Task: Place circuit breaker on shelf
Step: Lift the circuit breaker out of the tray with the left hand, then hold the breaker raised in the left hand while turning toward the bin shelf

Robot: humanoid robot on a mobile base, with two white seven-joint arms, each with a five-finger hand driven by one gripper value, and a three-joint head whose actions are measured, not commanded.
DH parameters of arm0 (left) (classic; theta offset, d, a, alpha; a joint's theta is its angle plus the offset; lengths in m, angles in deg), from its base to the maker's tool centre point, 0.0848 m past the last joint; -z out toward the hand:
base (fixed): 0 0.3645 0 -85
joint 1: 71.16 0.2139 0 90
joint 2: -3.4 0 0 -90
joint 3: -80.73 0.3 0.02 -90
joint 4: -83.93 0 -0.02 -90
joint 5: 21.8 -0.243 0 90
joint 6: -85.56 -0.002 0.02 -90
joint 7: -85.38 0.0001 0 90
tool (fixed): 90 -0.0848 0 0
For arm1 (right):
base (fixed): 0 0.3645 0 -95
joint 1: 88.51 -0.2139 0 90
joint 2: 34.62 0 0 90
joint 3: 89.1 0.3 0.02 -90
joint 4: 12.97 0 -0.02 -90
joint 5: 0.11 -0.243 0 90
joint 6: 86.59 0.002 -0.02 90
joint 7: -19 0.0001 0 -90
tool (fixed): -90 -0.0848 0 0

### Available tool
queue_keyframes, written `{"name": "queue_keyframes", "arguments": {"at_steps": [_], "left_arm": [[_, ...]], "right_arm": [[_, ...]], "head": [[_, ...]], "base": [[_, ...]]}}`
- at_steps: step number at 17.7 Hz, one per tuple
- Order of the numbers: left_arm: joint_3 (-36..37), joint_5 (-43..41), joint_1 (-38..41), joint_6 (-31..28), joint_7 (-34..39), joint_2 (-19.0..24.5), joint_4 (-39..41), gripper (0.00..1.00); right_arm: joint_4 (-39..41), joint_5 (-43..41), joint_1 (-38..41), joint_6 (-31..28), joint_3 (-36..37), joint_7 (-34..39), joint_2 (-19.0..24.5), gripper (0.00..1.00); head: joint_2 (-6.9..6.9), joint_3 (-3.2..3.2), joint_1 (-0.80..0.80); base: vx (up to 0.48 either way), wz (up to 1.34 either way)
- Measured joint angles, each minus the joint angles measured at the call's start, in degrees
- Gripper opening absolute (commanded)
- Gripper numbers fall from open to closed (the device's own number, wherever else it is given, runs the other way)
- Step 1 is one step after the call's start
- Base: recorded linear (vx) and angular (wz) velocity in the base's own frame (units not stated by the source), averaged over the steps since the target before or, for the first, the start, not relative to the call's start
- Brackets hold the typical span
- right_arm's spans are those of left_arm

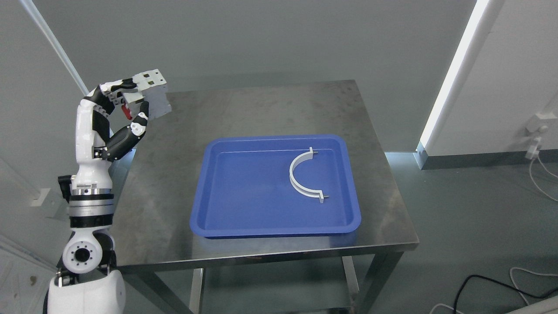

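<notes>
A robot's left hand (124, 107) is raised at the left of the picture, above the far left corner of a steel counter (183, 144). Its fingers are curled around a pale grey circuit breaker (152, 93), pinching it from the side with the thumb underneath, so the block is lifted clear of the counter and tilted. A small red part, probably the breaker's switch, shows between the fingers. Held this high and off to the side, the breaker looks ready to be carried away from the counter rather than set down on it.

In the middle of the counter sits a blue tray (209, 192). Inside it lies a white half-ring clamp (298, 174), well apart from the hand.

No shelf to receive the breaker is clearly in view, though a lower level may show dimly beneath the counter. The right arm is not visible.
</notes>
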Motion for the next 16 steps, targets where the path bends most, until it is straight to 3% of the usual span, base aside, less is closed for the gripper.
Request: {"name": "queue_keyframes", "arguments": {"at_steps": [16], "left_arm": [[-3.0, 1.2, 9.8, 4.7, 1.8, -1.7, 2.6, 0.1]], "right_arm": [[0.0, 0.0, 0.0, 0.0, 0.0, 0.0, 0.0, 1.0]], "head": [[0.0, 0.0, 0.0]], "base": [[-0.191, -0.03]]}}
